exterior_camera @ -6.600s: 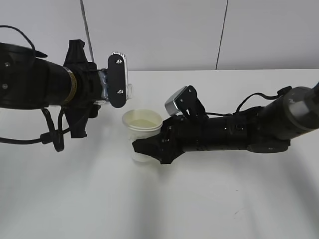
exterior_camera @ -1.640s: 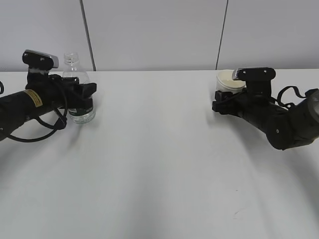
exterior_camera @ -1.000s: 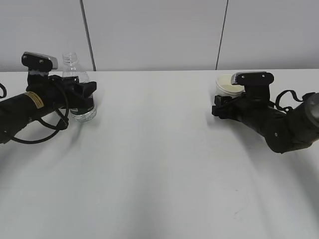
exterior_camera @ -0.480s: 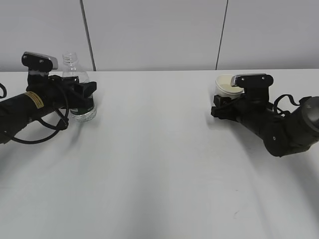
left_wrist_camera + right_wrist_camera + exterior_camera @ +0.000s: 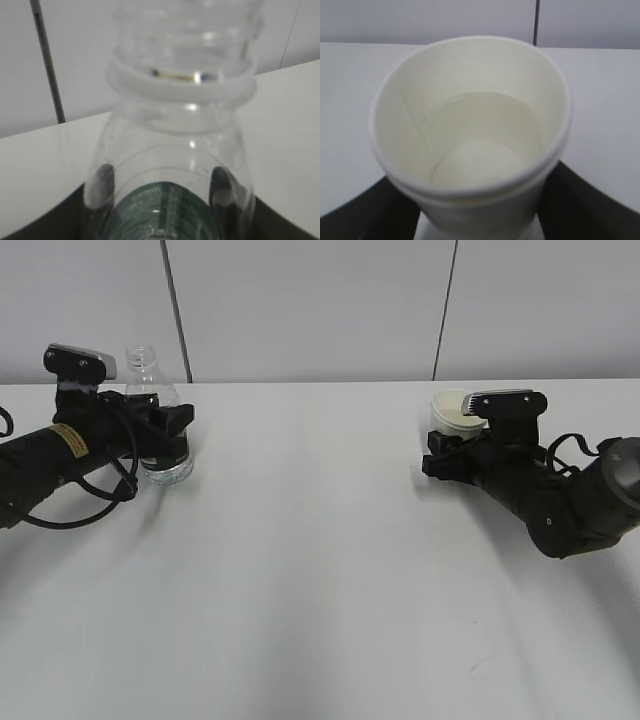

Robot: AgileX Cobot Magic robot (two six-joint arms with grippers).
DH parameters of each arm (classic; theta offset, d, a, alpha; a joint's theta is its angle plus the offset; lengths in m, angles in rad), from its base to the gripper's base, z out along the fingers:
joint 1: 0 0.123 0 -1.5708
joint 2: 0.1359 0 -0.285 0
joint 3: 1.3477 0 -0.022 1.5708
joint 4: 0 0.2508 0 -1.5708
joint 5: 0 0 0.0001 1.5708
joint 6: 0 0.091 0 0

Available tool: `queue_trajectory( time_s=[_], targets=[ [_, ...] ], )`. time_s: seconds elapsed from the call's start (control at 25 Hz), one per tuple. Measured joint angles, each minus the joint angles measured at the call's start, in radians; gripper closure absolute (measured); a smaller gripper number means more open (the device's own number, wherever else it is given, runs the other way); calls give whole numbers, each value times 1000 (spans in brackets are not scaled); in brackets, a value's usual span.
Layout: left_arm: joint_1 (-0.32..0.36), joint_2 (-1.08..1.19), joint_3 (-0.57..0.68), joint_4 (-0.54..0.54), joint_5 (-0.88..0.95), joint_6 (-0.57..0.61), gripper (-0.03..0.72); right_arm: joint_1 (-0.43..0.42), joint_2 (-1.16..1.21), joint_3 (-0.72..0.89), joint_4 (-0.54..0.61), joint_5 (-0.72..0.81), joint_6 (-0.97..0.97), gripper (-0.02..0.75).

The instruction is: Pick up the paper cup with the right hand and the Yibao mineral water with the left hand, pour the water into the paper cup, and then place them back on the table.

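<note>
White, plain and flat, the large tabletop (image 5: pixel 320 570) carries both arms and both vessels, set well apart at opposite sides.

Left side: the black left arm with a yellow sticker and a silver-grey block, its gripper (image 5: pixel 165 435) lying low along the table, has its jaws around the small clear plastic Yibao mineral water bottle (image 5: pixel 158 430) at the dark green label band. The bottle stands upright on the table, capless neck clear above the arm. In the left wrist view the threaded neck (image 5: pixel 182 65) fills the frame, and dark finger pads (image 5: pixel 102 182) press on either side of the bottle's shoulder: the jaws are clamped on it. How much liquid remains inside cannot be told.

Right side: the black right arm with a silver-grey block, its gripper (image 5: pixel 440 455) likewise low, holds the small off-white paper cup (image 5: pixel 455 410) between its jaws. The arm's block hides much of the cup from the onlooker. The right wrist view shows the cup (image 5: pixel 470 145) upright, black jaws flanking its lower wall, clear water (image 5: pixel 485 140) pooled in its cream interior.

Behind both runs a pale grey panelled wall (image 5: pixel 320 300) with dark vertical seams.
</note>
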Motion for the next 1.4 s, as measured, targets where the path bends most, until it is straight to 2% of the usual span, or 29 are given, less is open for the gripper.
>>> queue_trajectory(
  time_s=[0.4,0.76,1.24,1.4],
  targets=[
    [0,0,0,10,1,0,312,0,-8,17,-36,-2,-1,181],
    [1,1,0,25,22,0,228,4,-34,42,-43,13,-1,176],
    [1,1,0,26,26,0,219,4,-36,49,-45,13,-1,176],
    [1,1,0,26,25,0,219,4,-37,49,-69,13,1,132]
  ],
)
